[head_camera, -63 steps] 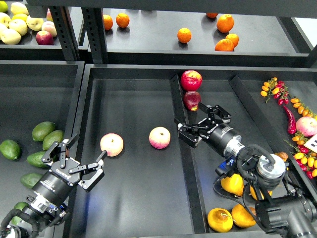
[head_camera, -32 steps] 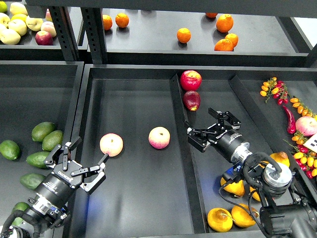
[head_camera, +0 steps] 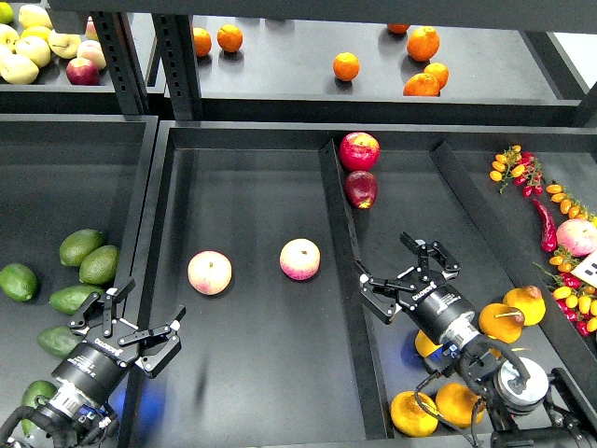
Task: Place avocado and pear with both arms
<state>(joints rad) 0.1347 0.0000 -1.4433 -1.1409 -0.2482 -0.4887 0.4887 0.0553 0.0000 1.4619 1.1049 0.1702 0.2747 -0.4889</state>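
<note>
Several dark-green avocados lie in the left bin, the nearest ones at avocado (head_camera: pixel 73 299) and avocado (head_camera: pixel 58 339). My left gripper (head_camera: pixel 127 328) hovers open and empty over the bin's right wall, just right of them. Yellow-orange pears lie at the near end of the right bin: a stemmed pear (head_camera: pixel 525 303), a second one (head_camera: pixel 501 322) beside it, and more near the front edge (head_camera: pixel 413 413). My right gripper (head_camera: pixel 408 277) is open and empty, up-left of the pears and close to the divider.
Two pink-yellow peaches (head_camera: pixel 210 273) (head_camera: pixel 299 259) rest in the middle tray (head_camera: pixel 261 373). Two red apples (head_camera: pixel 359 150) (head_camera: pixel 360 188) sit at the right bin's far end. Oranges (head_camera: pixel 347 66) and yellow apples (head_camera: pixel 28 47) are on the upper shelf. Chillies and small tomatoes (head_camera: pixel 560 215) lie far right.
Both arms have drawn back toward the bottom edge: the left gripper down and left, the right gripper down and right. Both stayed open. More pears now show beside the right arm.
</note>
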